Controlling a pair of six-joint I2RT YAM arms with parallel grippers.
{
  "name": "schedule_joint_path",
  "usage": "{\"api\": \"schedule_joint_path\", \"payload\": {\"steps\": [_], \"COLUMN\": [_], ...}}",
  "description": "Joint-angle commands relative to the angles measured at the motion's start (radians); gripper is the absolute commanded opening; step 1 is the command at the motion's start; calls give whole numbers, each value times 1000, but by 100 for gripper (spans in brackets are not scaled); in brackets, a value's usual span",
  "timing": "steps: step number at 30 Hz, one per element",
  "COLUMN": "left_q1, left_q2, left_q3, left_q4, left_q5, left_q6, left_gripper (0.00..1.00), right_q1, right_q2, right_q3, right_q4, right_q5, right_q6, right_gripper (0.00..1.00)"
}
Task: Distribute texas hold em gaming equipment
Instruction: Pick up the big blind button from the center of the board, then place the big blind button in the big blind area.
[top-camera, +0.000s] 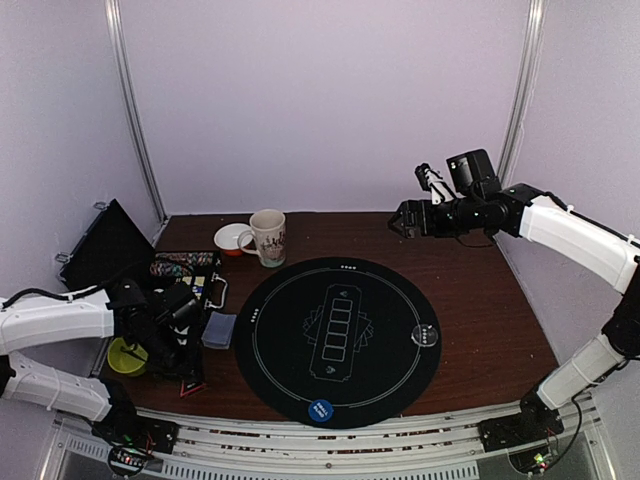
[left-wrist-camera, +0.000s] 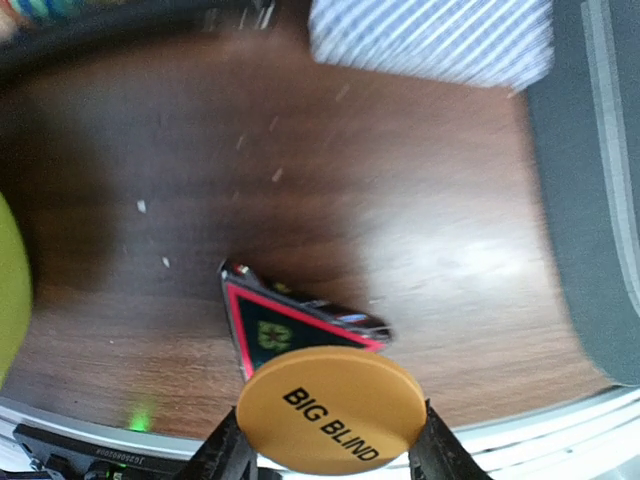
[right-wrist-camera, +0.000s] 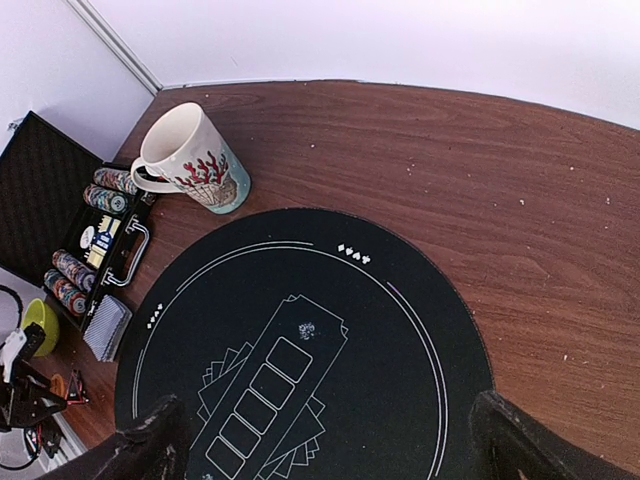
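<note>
My left arm reaches low over the left side of the tabletop (top-camera: 480, 300). Its pincer (left-wrist-camera: 330, 445) is closed on the orange BIG BLIND disc (left-wrist-camera: 330, 405), with a red-edged triangular piece (left-wrist-camera: 290, 325) lying on the wood just beyond and the striped deck of cards (left-wrist-camera: 430, 40) farther off. My right arm is raised at the far right, its pincer (right-wrist-camera: 330, 450) spread wide and empty above the round black mat (right-wrist-camera: 420, 330). A blue disc (top-camera: 320, 409) and a clear disc (top-camera: 425, 335) lie near the mat's rim. Pale walls (top-camera: 330, 100) enclose the brown wood.
</note>
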Motion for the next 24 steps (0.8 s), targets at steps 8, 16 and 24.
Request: {"api": "schedule_joint_path", "payload": {"steps": [8, 16, 24], "left_q1": [-44, -32, 51], "left_q2": [277, 753, 960], "left_q3": [456, 798, 862], "left_q4": [-13, 46, 89], "left_q5": [-141, -166, -138], "left_q6": [201, 469, 505], "left_gripper": [36, 37, 36], "right_q1": [-1, -4, -7], "right_q2": [3, -4, -16], "right_q3": [40, 47, 57], "right_q4": [-20, -41, -69], "right_q5": [38, 60, 97], "right_q6": [-9, -21, -44], "right_gripper": [100, 100, 100]}}
